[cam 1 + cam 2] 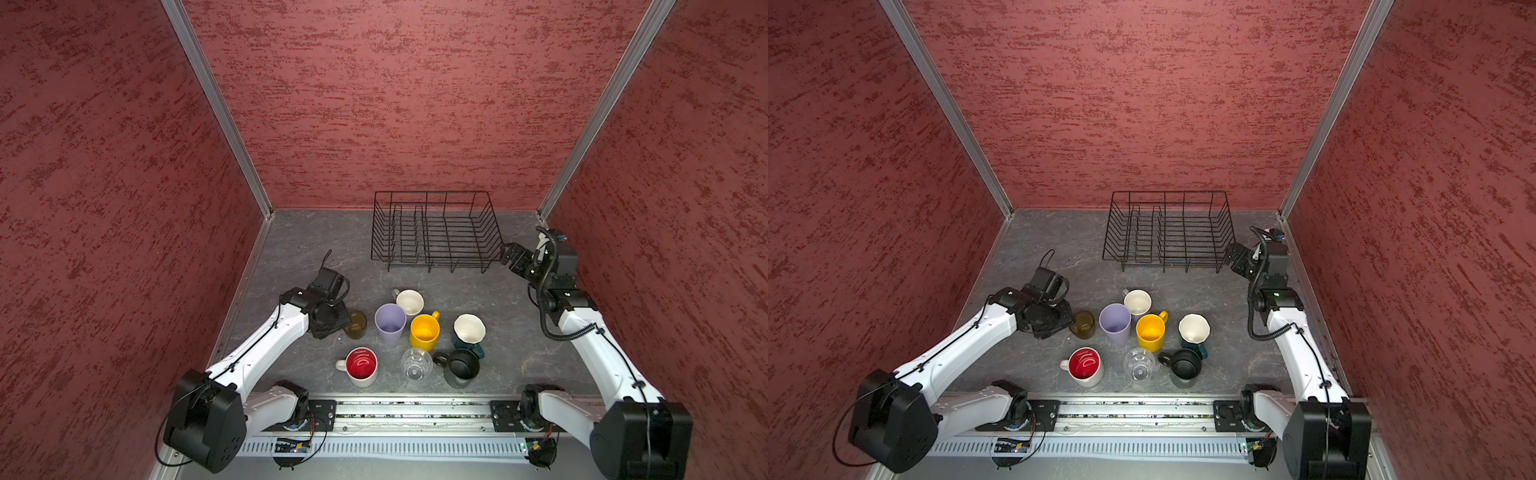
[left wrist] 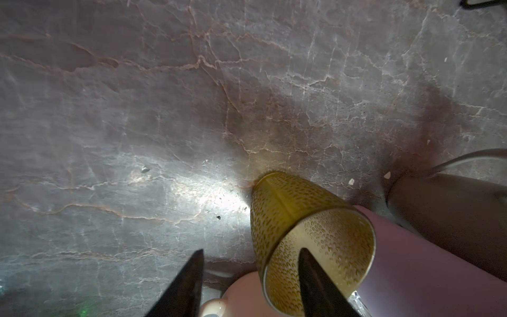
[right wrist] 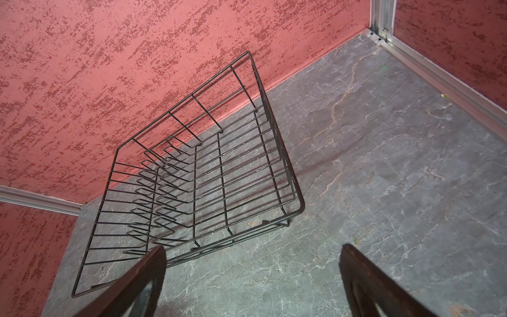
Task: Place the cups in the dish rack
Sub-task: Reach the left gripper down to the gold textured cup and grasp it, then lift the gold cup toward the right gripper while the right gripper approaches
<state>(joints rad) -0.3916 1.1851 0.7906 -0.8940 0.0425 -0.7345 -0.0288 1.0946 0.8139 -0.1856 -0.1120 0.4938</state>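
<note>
The cups stand in a cluster at the front middle: an amber glass [image 1: 355, 324] [image 1: 1082, 324], lilac tumbler [image 1: 390, 322], grey mug [image 1: 409, 301], yellow mug [image 1: 424, 330], teal mug [image 1: 469, 330], black mug [image 1: 461, 368], clear glass [image 1: 417, 363] and a white mug with a red inside [image 1: 361, 365]. My left gripper [image 2: 251, 251] straddles the wall of the amber glass [image 2: 288, 208]: one finger is inside it, the other stands outside with a gap. The empty dish rack [image 1: 436, 228] [image 3: 192, 178] sits at the back. My right gripper [image 3: 253, 247] [image 1: 509, 255] hangs open by its right front corner.
Red walls with aluminium posts close in the grey stone floor [image 1: 299, 249] on three sides. The lilac tumbler [image 2: 425, 260] stands right beside the amber glass, and the white mug [image 2: 241, 296] stands just in front of the amber glass. A rail [image 1: 415, 411] runs along the front edge.
</note>
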